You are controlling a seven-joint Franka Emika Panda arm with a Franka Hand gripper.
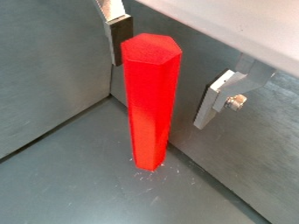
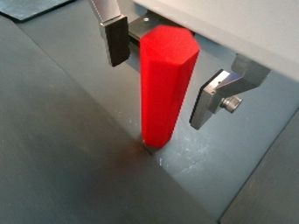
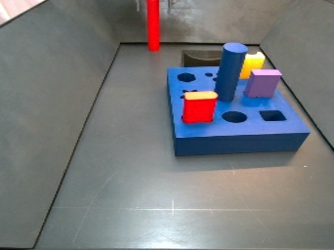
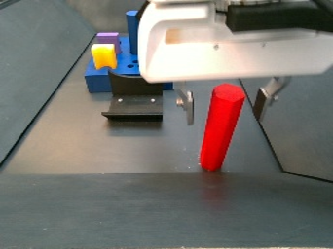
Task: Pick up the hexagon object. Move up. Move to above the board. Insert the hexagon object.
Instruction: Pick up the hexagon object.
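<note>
Pick-up stage, grasp not yet made. My gripper (image 4: 221, 102) is hanging low at the far end of the worktop (image 3: 144, 186), jaws spread wide on either side of the red hexagon object (image 1: 149, 101), gaps visible on both sides in the second wrist view. The hexagon object is standing upright on the worktop, untouched. The blue board (image 3: 241, 132) is sitting well apart, already carrying a blue cylinder (image 3: 231, 70) and other pegs. Remaining: closing, lifting, moving above the board, inserting.

The hand (image 4: 224, 102) hangs low over the floor, silver fingers (image 2: 112, 39) spread apart, pointing down.
</note>
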